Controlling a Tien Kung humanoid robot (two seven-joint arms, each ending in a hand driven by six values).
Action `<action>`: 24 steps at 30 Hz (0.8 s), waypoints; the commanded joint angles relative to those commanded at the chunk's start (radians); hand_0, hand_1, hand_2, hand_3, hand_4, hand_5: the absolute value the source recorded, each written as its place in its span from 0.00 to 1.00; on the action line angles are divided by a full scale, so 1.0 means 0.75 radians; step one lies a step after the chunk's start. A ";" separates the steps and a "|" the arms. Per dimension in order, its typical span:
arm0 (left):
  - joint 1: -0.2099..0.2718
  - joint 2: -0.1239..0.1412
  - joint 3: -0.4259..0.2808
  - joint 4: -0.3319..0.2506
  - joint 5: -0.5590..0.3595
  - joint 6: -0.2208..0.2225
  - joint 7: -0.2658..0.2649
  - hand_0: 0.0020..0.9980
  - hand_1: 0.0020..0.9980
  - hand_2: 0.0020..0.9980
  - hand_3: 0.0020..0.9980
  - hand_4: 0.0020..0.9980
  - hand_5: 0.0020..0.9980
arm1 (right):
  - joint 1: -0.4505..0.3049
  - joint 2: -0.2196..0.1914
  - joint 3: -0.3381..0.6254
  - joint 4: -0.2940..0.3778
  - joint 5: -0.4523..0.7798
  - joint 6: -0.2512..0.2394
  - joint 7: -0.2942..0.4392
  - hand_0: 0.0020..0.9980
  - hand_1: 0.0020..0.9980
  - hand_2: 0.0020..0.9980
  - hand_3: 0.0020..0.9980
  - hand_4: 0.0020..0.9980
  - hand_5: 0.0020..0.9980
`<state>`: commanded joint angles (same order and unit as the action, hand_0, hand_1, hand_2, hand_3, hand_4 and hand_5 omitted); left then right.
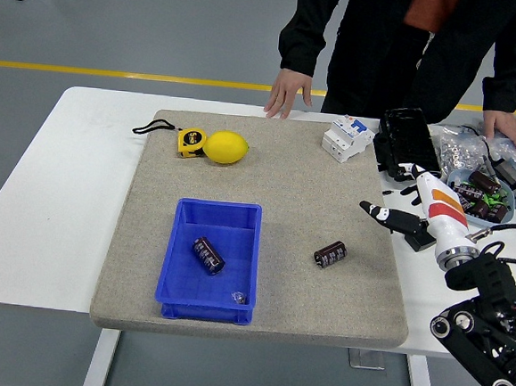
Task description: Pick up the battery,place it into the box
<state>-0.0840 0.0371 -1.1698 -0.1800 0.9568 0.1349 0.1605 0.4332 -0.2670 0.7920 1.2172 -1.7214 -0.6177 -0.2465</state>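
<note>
One battery lies in the box at the mat's front left; a second battery lies on the mat, right of the box.

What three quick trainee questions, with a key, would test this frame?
1. True or false: a battery already lies inside the blue box.
2. The loose battery on the mat lies: A) left of the box, B) right of the box, C) beside the lemon.
3. Fill in: the right hand holds ____.

Key: 1 true; 2 B; 3 nothing: it is open above the mat's right edge, clear of the loose battery.
</note>
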 joint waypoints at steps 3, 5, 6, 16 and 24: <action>0.003 -0.004 -0.009 0.000 0.001 0.004 -0.003 0.77 0.72 0.74 0.64 0.71 0.63 | -0.013 0.045 -0.046 -0.034 -0.033 -0.037 -0.007 0.47 0.52 0.64 0.78 1.00 0.44; 0.005 -0.007 -0.008 0.000 -0.011 0.010 -0.007 0.77 0.72 0.74 0.64 0.71 0.63 | -0.002 0.057 -0.091 -0.059 -0.047 -0.037 -0.012 0.47 0.52 0.64 0.78 1.00 0.44; 0.005 -0.007 -0.009 0.000 -0.012 0.010 -0.007 0.77 0.72 0.74 0.64 0.71 0.63 | 0.004 0.063 -0.112 -0.072 -0.053 -0.037 -0.015 0.47 0.52 0.64 0.78 1.00 0.44; 0.002 -0.005 0.011 0.000 -0.031 0.007 -0.009 0.76 0.72 0.74 0.64 0.71 0.63 | 0.019 0.095 -0.194 -0.175 -0.171 -0.037 -0.041 0.49 0.53 0.64 0.78 1.00 0.45; 0.003 -0.005 0.004 0.000 -0.022 0.005 -0.006 0.76 0.72 0.74 0.64 0.71 0.63 | 0.013 0.123 -0.220 -0.185 -0.177 -0.037 -0.068 0.49 0.52 0.65 0.78 1.00 0.47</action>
<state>-0.0821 0.0334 -1.1667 -0.1800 0.9402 0.1383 0.1560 0.4429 -0.1751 0.6268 1.0783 -1.8538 -0.6454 -0.2971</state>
